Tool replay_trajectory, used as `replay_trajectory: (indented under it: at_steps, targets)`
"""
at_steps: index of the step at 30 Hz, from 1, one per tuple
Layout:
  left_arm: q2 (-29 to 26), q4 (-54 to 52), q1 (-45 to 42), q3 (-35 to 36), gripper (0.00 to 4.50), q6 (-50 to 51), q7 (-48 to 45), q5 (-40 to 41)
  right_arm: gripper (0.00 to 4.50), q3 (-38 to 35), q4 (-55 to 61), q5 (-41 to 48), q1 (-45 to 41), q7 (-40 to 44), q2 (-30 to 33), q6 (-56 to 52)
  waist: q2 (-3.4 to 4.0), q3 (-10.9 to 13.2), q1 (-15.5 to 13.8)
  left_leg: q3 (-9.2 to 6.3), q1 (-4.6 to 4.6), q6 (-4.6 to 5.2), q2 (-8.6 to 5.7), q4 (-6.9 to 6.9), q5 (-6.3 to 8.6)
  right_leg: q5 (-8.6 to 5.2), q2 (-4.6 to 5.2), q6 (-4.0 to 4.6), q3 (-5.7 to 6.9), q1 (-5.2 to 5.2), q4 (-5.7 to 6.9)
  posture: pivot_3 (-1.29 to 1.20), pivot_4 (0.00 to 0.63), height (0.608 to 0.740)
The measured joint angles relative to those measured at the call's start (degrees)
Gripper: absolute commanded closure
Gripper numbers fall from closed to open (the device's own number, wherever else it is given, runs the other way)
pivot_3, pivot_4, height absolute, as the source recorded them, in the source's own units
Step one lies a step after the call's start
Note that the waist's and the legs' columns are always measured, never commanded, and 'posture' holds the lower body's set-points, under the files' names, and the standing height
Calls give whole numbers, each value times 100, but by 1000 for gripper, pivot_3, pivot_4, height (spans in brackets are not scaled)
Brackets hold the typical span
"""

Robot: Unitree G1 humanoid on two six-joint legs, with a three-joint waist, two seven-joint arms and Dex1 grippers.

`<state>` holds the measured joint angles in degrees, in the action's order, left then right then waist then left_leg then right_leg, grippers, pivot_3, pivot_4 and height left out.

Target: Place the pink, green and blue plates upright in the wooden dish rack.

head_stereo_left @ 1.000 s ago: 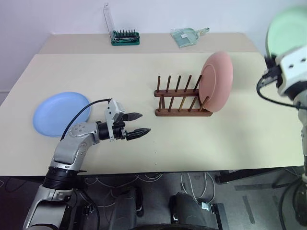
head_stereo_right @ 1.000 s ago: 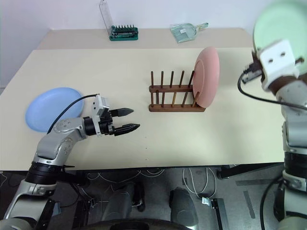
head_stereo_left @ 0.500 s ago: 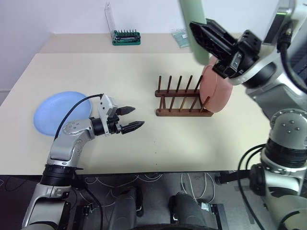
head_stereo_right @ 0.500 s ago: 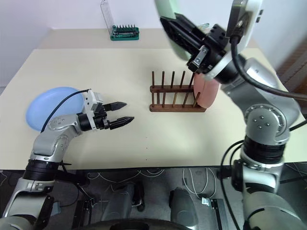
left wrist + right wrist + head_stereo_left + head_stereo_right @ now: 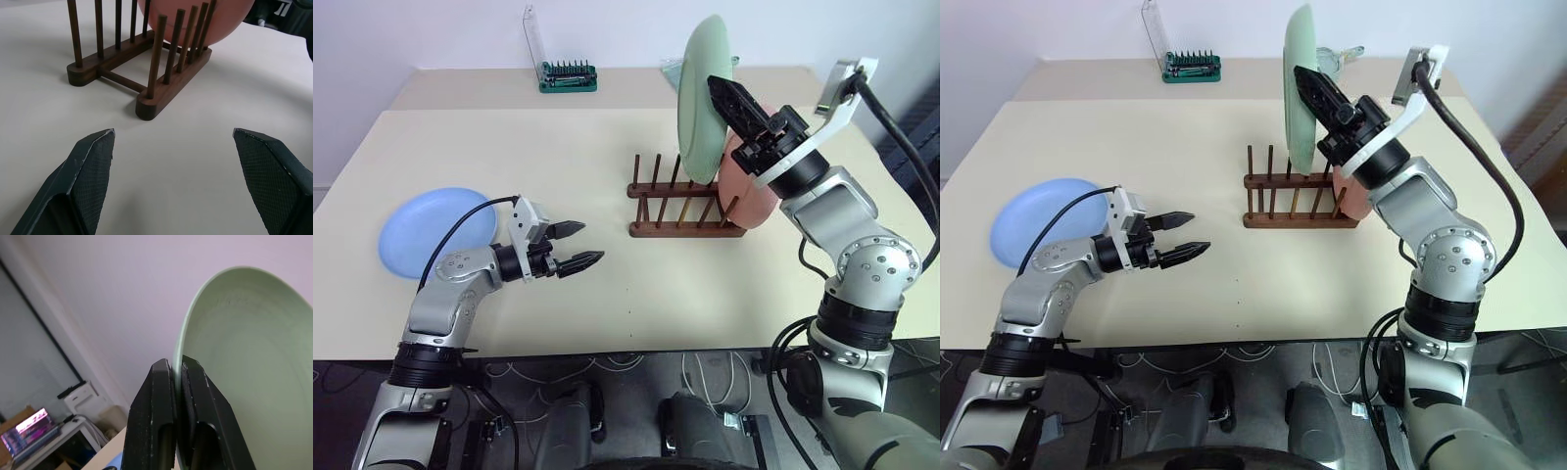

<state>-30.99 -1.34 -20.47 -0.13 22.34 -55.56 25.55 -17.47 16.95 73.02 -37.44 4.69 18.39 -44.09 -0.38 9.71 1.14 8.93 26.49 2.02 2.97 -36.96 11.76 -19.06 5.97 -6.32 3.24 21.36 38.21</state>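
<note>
1. Table [image 5: 607, 176]: pale beige top, matte. A seam runs across it towards the far edge, so the far strip reads as a separate, narrower table section [image 5: 607, 86].
2. Green bit case [image 5: 569, 76]: sits on the far strip, left of centre. Clear lid stands open, upright at its left end; a row of dark bits stands in the green base.
3. Clear greenish plastic item [image 5: 1340, 59]: on the far strip, right of the case, well apart from it, mostly hidden.
4. Floor under the near table edge: dark, with loose light cables [image 5: 636, 367].
5. Back wall [image 5: 431, 29]: plain, pale.
</note>
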Motion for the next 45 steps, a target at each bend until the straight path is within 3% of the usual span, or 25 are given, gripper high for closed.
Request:
replay_trajectory:
  at_steps: [21,22,24,30,45]
  targets:
    - [41,-123,-59,108,493,54,5,118,4440,-78,-397,180,390,-387,-108,78,0,0,0,0,0,0,0,2,0,0,1,0,-1,1,-1,0,150,732]
    - [42,-123,-59,108,493,54,11,118,3815,-82,-416,191,395,-387,-108,77,0,0,0,0,0,0,0,2,0,0,1,0,-1,1,-1,0,150,732]
    - [42,-123,-59,108,493,54,21,118,3174,-84,-449,209,396,-387,-108,75,0,0,2,0,0,0,0,2,0,0,1,0,-1,1,-1,0,150,732]
    - [42,-123,-59,108,493,54,39,118,181,-85,-507,203,426,-386,-108,75,0,0,-1,0,1,0,0,3,0,0,1,0,-1,1,-1,0,150,732]
    - [55,-112,-90,97,493,-17,38,112,181,-2,-495,-444,213,9,364,135,1,0,-1,0,1,0,-1,4,0,0,2,0,-1,2,-2,0,150,732]
